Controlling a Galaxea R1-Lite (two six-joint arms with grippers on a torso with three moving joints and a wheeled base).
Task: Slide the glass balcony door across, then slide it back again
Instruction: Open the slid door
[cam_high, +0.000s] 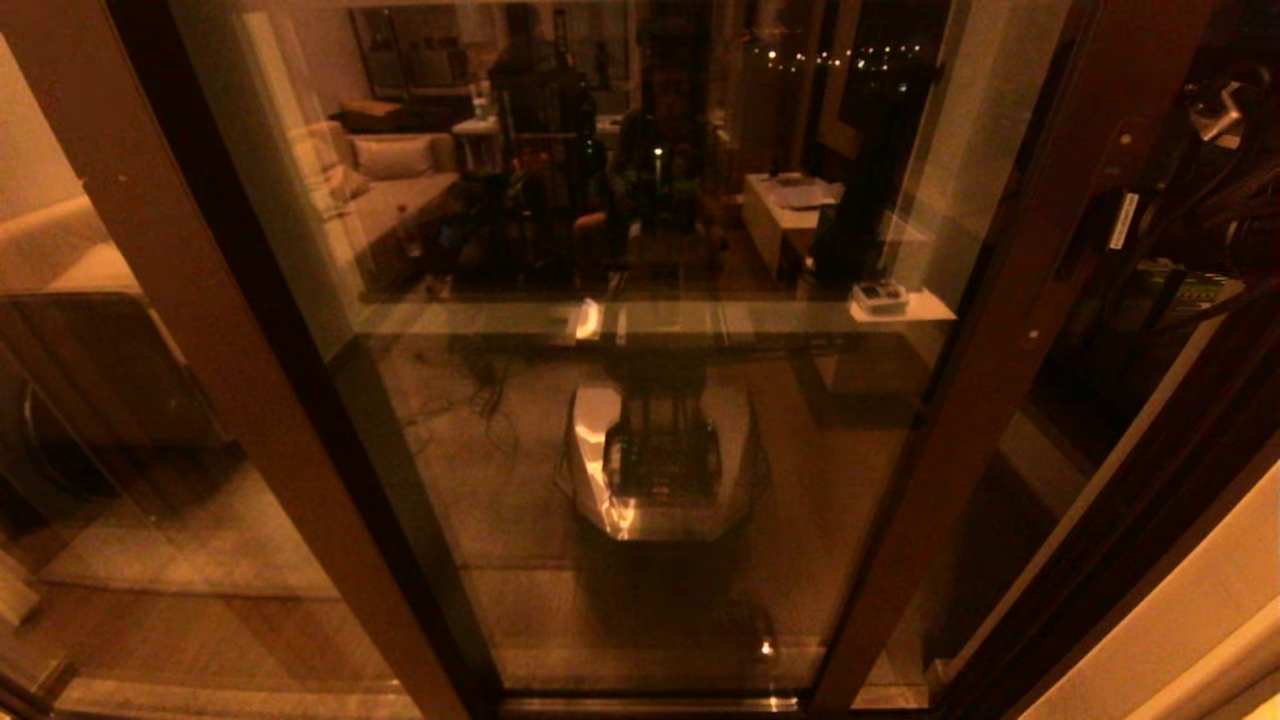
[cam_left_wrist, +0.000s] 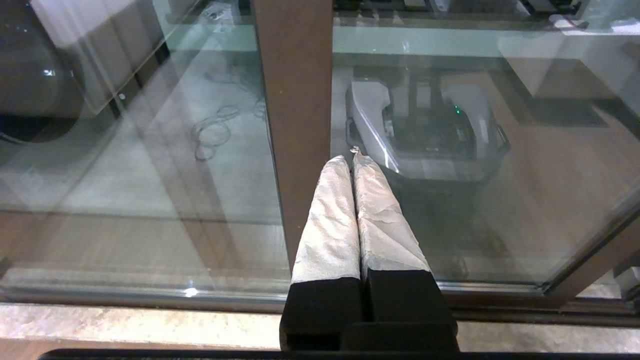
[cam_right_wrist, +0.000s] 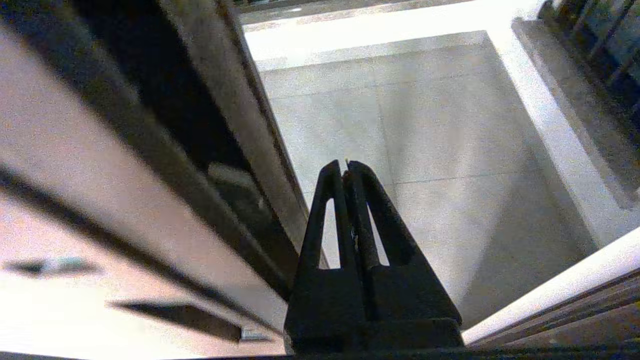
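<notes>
While only the right arm shows in the head view, both wrist views give the gripper states. The left gripper (cam_left_wrist: 352, 156), with pale wrapped fingers (cam_left_wrist: 330, 215), is clenched on nothing and points at a plain brown post (cam_left_wrist: 295, 100) lacking a handle, low centre of the left wrist frame. It looks parked.

The right gripper (cam_right_wrist: 346, 167), black with slotted fingers (cam_right_wrist: 320, 220), is also pressed shut and empty. It sits low centre of the right wrist frame, over grey balcony floor tiles (cam_right_wrist: 425, 125), just beside the edge of the tall glass balcony door in its reddish-brown frame (cam_high: 640, 350). No contact that I can confirm.

Door position: the pane fills the middle of the head frame, and its wide handle-side stile (cam_high: 1040, 300) runs diagonally down the right side. A dark gap right of the stile suggests the door is partly open; how far along its travel it stands, I can't tell. The glass mirrors the robot's white base (cam_high: 660, 460).

Step, my read: the right arm is mid-slide or repositioning beside the stile; which direction of travel, can't tell.

Next move calls for shut fingers planted against the stile edge or in the handle recess, then a steady sideways push parallel to the track. Risk: fingertips slipping off the smooth frame.
</notes>
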